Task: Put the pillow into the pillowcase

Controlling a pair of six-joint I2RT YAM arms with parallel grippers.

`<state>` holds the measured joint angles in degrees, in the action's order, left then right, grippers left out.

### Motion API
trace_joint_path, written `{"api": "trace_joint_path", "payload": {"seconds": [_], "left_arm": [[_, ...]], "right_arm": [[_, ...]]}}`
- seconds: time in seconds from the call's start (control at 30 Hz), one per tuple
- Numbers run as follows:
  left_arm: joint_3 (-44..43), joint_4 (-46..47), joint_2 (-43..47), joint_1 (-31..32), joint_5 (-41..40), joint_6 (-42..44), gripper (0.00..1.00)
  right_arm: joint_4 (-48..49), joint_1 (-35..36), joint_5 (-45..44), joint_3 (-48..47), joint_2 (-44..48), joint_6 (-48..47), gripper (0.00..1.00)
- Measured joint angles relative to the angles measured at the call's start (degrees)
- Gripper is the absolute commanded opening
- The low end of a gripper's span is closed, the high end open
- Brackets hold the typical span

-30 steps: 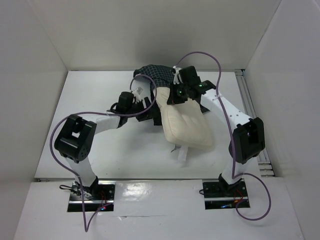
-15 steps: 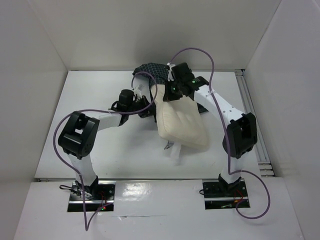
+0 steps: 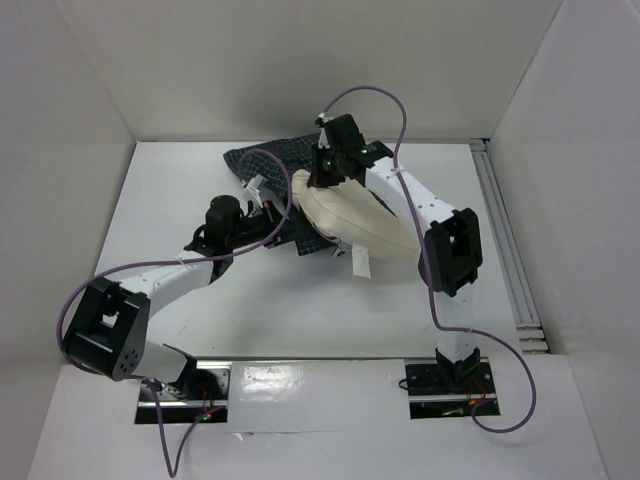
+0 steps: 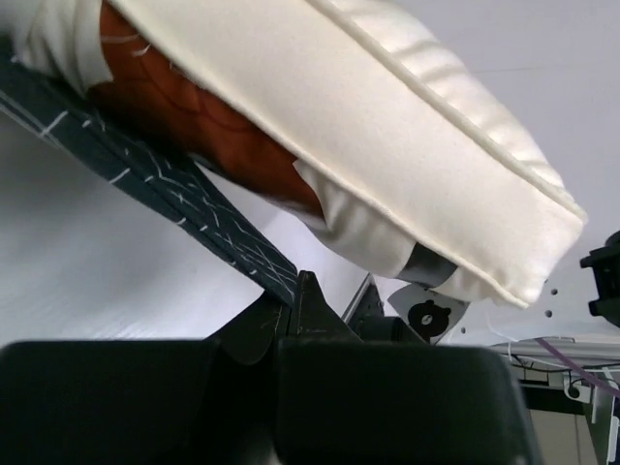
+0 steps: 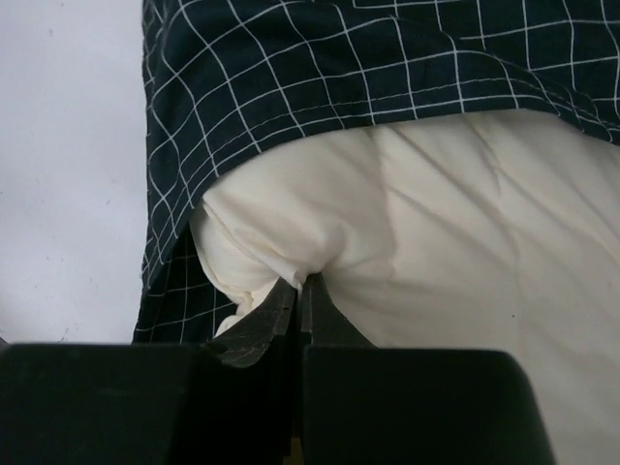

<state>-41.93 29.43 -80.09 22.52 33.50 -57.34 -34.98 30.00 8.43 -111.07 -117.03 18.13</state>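
The cream pillow (image 3: 355, 215) lies slanted mid-table, its far end tucked under the edge of the dark checked pillowcase (image 3: 262, 160). My right gripper (image 3: 320, 188) is shut on a pinch of the pillow (image 5: 436, 252) near that far end, right at the pillowcase (image 5: 339, 68) mouth. My left gripper (image 3: 288, 222) sits to the pillow's left, shut on the lower edge of the pillowcase (image 4: 145, 165), which stretches taut under the pillow (image 4: 387, 126). The pillow's white tag (image 3: 358, 262) hangs at its near side.
White walls enclose the table on three sides. A metal rail (image 3: 505, 250) runs along the right edge. Purple cables (image 3: 375, 95) loop above both arms. The arm bases (image 3: 180, 385) are bolted at the near edge.
My left gripper has closed on the pillowcase edge and that arm has lifted it. The right arm has carried the pillow left and farther back, pushing its far end into the pillowcase mouth.
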Motion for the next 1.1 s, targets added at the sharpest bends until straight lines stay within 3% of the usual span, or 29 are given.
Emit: {"api": "trace_joint_path", "payload": {"seconds": [0.17, 0.33, 0.47, 0.57, 0.7, 0.77, 0.8, 0.83, 0.87, 0.9, 0.93, 0.97, 1.0, 1.1], "left_arm": [[-2.64, -3.80, -0.57, -1.57, 1.27, -0.13, 0.00], [-17.94, -1.55, -4.81, -4.66, 6.47, -3.78, 0.00], [-25.16, 3.45, -4.57, -5.64, 10.01, -6.54, 0.00], [-18.97, 9.18, -1.20, -5.62, 11.56, -9.46, 0.00], [1.18, 13.70, 4.63, -5.11, 11.61, -13.75, 0.00], [9.57, 10.10, 7.80, -4.04, 11.61, -14.62, 0.00], [12.00, 5.99, 10.10, -3.82, 10.64, -13.55, 0.06], [13.07, 0.24, 12.59, -4.07, 9.44, -12.07, 0.20], [12.92, -6.60, 15.02, -4.50, 8.35, -10.01, 0.40], [11.67, -13.31, 17.59, -4.72, 7.96, -7.21, 0.69], [9.25, -19.30, 20.31, -4.90, 7.30, -4.26, 0.74], [5.95, -24.17, 21.90, -5.01, 7.13, -1.88, 0.74], [1.68, -28.61, 25.38, -5.44, 6.56, 1.16, 0.74], [-10.86, -35.98, 29.33, -8.76, 4.61, 9.44, 0.65]], "right_arm": [[-1.90, 0.11, -2.14, -3.58, -1.25, 1.79, 0.00], [-3.26, -0.57, -8.74, -19.08, -1.90, 0.96, 0.00], [2.67, -0.79, -10.08, -16.68, 3.15, -0.13, 0.00], [8.48, 0.92, -10.10, -6.88, 7.13, 0.13, 0.00], [15.41, 6.43, -10.23, 7.26, 5.70, 1.22, 0.00], [19.89, 9.88, -8.04, 14.51, 2.93, 3.82, 0.00], [20.98, 11.85, -6.86, 17.14, 2.14, 4.61, 0.00], [21.77, 13.60, -6.12, 19.74, 2.03, 5.16, 0.00], [22.16, 14.80, -5.55, 21.55, 2.03, 5.68, 0.00], [22.29, 15.45, -4.74, 22.45, 2.08, 6.05, 0.00], [22.25, 15.65, -4.04, 23.12, 2.14, 6.12, 0.00], [21.94, 15.63, -3.54, 23.71, 2.14, 6.27, 0.04], [21.88, 15.34, -3.56, 24.11, 2.14, 6.27, 0.23], [21.68, 14.34, -4.48, 24.24, 2.78, 6.38, 0.58]]}}
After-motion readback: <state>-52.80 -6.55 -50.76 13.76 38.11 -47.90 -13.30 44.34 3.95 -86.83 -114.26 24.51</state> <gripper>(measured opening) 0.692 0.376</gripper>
